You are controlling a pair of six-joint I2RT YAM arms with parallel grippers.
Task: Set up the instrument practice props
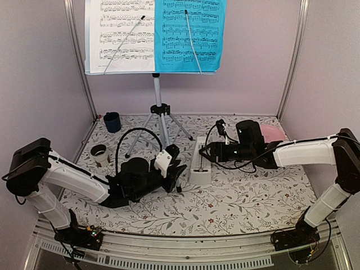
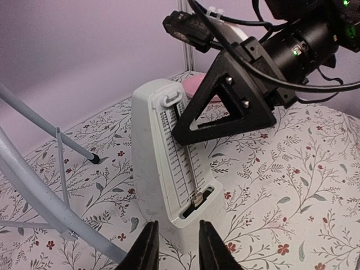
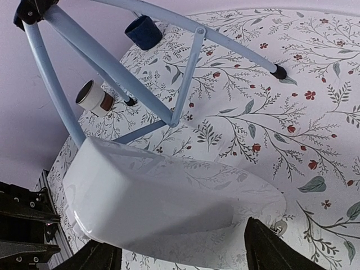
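Metronome [image 1: 201, 162] stands mid-desk [image 1: 253, 197], just right of the stand [image 1: 159, 109] legs. Right claw [image 3: 185, 253] is spread wide around it and one finger seems to touch its face, but I can't tell if it's gripping. Left claw [image 2: 175, 247] is barely open and empty, near the base.

Top external view looks down from above the near edge across the worktop [image 1: 242, 208]. Both wrist views sit close and low, sharing the metronome [image 2: 154, 180].
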